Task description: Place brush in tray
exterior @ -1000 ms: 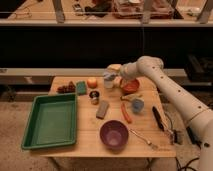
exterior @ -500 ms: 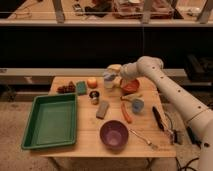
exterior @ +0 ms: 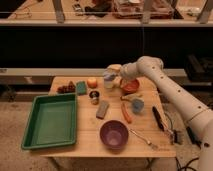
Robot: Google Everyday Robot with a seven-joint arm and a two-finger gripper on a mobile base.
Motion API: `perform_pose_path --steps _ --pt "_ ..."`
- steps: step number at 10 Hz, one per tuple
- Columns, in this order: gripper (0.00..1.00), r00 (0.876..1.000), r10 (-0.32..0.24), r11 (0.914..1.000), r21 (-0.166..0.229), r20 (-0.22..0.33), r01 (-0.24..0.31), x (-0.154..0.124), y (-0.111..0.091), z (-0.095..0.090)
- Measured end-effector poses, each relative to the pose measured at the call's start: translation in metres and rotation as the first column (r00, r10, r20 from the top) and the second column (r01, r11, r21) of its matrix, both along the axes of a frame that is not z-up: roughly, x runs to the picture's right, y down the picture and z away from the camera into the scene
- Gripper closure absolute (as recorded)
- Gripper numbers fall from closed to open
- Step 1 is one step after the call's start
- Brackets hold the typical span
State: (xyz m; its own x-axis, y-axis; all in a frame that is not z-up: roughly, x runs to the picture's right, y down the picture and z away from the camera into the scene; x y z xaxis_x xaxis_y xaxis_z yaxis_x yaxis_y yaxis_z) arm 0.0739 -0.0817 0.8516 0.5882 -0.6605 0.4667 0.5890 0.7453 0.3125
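The black brush [exterior: 157, 118] lies on the wooden table [exterior: 90, 137] near its right edge, pointing front to back. The green tray [exterior: 51, 121] sits at the table's left front and holds nothing. My gripper [exterior: 113, 74] is at the far middle of the table, above a pale cup [exterior: 109, 82], far from both the brush and the tray. The arm reaches in from the right over the brush's side of the table.
A purple bowl [exterior: 114, 134], grey block [exterior: 102, 109], orange stick [exterior: 126, 112], blue cup [exterior: 137, 105], red bowl [exterior: 131, 86], silver utensil [exterior: 145, 139], small can [exterior: 94, 96], orange fruit [exterior: 92, 82], green sponge [exterior: 81, 88] and grapes [exterior: 65, 89] are spread over the table.
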Motion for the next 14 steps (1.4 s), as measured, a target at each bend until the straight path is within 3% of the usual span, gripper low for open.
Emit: perform_pose_path --steps 2,4,5,6,8,9,11,12,14 --pt "0.2 0.999 -0.049 0.9988 0.001 -0.013 0.05 0.004 -0.003 -0.006" --pt "0.2 0.986 -0.156 0.9877 -0.001 -0.058 0.156 0.026 -0.016 -0.032" --pt "0.2 0.973 -0.216 0.9764 -0.007 -0.081 0.216 0.041 -0.023 -0.052" --pt "0.2 0.954 -0.282 0.9592 -0.014 -0.102 0.282 0.055 -0.027 -0.074" --pt "0.2 0.907 -0.401 0.9158 -0.035 -0.125 0.4 0.082 -0.015 -0.112" --pt "0.2 0.883 -0.448 0.8937 -0.042 -0.139 0.447 0.09 0.0 -0.129" --pt "0.2 0.842 -0.512 0.8586 -0.069 -0.17 0.508 0.102 0.038 -0.149" --pt "0.2 0.818 -0.543 0.8393 -0.102 -0.187 0.534 0.118 0.069 -0.159" --pt "0.2 0.793 -0.569 0.8226 -0.147 -0.218 0.549 0.145 0.104 -0.172"
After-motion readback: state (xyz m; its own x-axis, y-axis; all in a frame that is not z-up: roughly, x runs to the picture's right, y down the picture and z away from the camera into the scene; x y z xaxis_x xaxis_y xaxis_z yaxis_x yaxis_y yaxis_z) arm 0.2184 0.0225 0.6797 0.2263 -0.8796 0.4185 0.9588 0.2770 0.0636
